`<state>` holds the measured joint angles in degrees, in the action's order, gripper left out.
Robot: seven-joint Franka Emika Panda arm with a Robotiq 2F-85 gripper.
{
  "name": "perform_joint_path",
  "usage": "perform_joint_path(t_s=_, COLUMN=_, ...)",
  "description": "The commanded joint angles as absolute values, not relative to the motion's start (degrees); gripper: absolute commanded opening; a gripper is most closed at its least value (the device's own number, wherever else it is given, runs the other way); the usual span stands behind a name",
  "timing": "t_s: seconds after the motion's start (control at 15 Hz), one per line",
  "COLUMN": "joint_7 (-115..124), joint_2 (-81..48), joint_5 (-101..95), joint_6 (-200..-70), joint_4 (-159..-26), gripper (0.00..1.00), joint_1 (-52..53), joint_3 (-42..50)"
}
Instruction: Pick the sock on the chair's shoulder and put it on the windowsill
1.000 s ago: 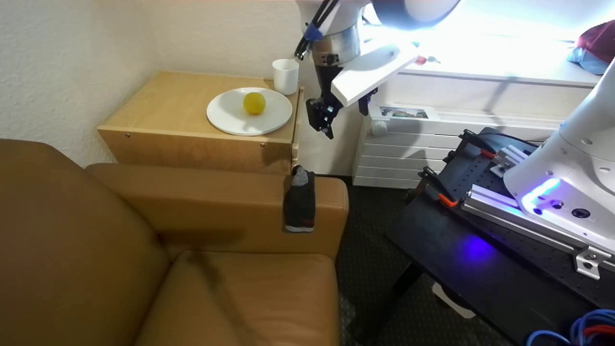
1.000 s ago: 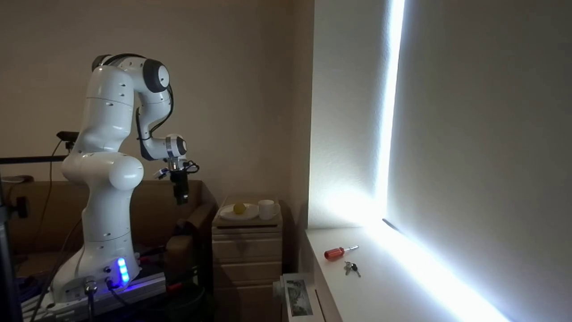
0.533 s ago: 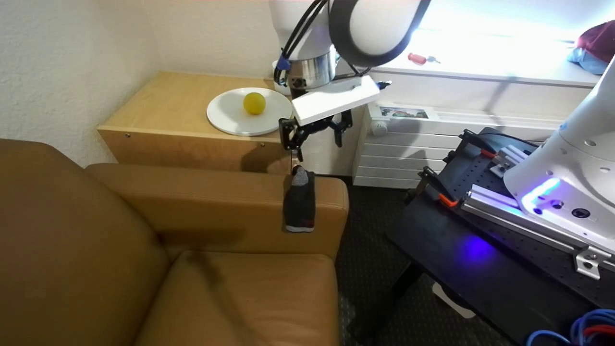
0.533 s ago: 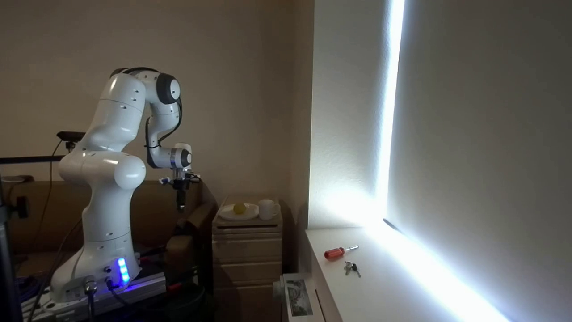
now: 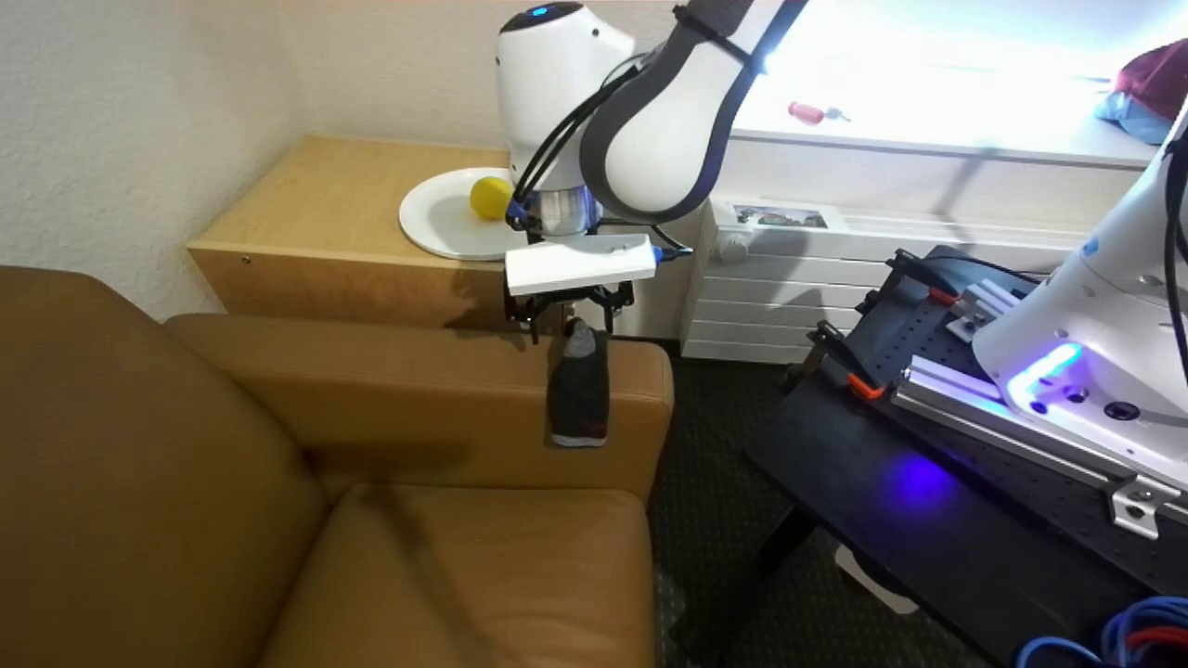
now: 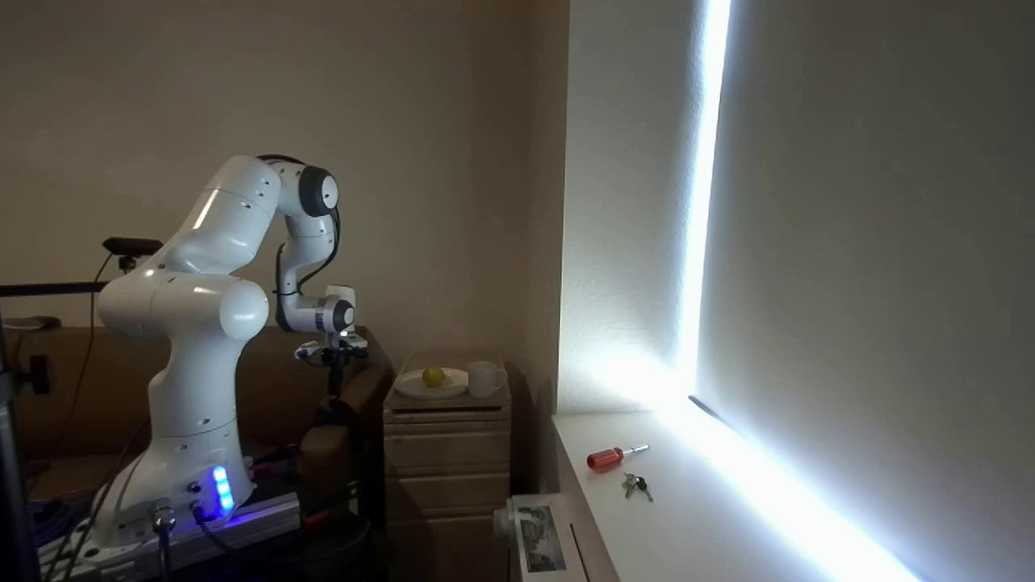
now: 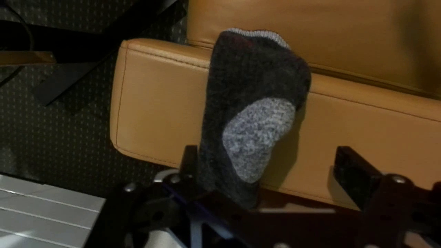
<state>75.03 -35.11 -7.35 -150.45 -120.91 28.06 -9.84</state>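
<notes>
The dark sock [image 5: 577, 394] with a light grey patch lies draped over the flat arm of the tan leather chair [image 5: 399, 366]. It also shows in the wrist view [image 7: 253, 79] on the chair arm [image 7: 155, 103]. My gripper [image 5: 572, 330] is open and points down, at the sock's far end by the cabinet side. In the wrist view the gripper [image 7: 267, 151] has the sock's toe end between its fingers, close to the left finger. Nothing is gripped. The white windowsill [image 5: 910, 121] also shows in an exterior view [image 6: 647, 533]; there I cannot make out the sock.
A wooden cabinet [image 5: 325, 204] beside the chair holds a white plate [image 5: 445, 237] with a yellow ball [image 5: 489, 198] and a mug [image 6: 483, 380]. A red screwdriver [image 6: 605, 460], keys [image 6: 637, 485] and a cap [image 5: 1155, 88] lie on the windowsill. A radiator [image 5: 770, 297] stands below.
My gripper has moved down and toward the chair arm, from beside the cabinet to the sock's far end, and has turned somewhat. It stays open. The sock has not moved.
</notes>
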Motion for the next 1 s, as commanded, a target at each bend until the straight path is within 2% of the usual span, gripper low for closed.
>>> perform_joint_path(t_s=0.0, joint_7=74.0, joint_2=-34.7, joint_5=-5.9, joint_6=-150.4, joint_4=-120.9, gripper=1.0, joint_1=29.4, joint_3=-8.7)
perform_joint_path(t_s=0.07, joint_7=72.7, joint_2=-34.6, joint_5=-5.0, joint_6=-150.3, joint_4=-120.9, gripper=0.75, joint_1=28.3, joint_3=-9.6)
perform_joint_path(t_s=0.13, joint_7=72.5, joint_2=-34.6, joint_5=-4.8, joint_6=-149.9, joint_4=-120.8, gripper=0.74, joint_1=28.2, joint_3=-9.5)
perform_joint_path(t_s=0.2, joint_7=71.7, joint_2=-34.7, joint_5=-4.0, joint_6=-149.1, joint_4=-120.7, gripper=0.68, joint_1=27.5, joint_3=-10.0)
perform_joint_path(t_s=0.8, joint_7=64.4, joint_2=-34.0, joint_5=2.6, joint_6=-143.8, joint_4=-121.1, gripper=0.04, joint_1=25.5, joint_3=-10.6)
perform_joint_path(t_s=0.93, joint_7=61.6, joint_2=-33.8, joint_5=2.2, joint_6=-141.5, joint_4=-121.0, gripper=0.0, joint_1=25.1, joint_3=-11.2)
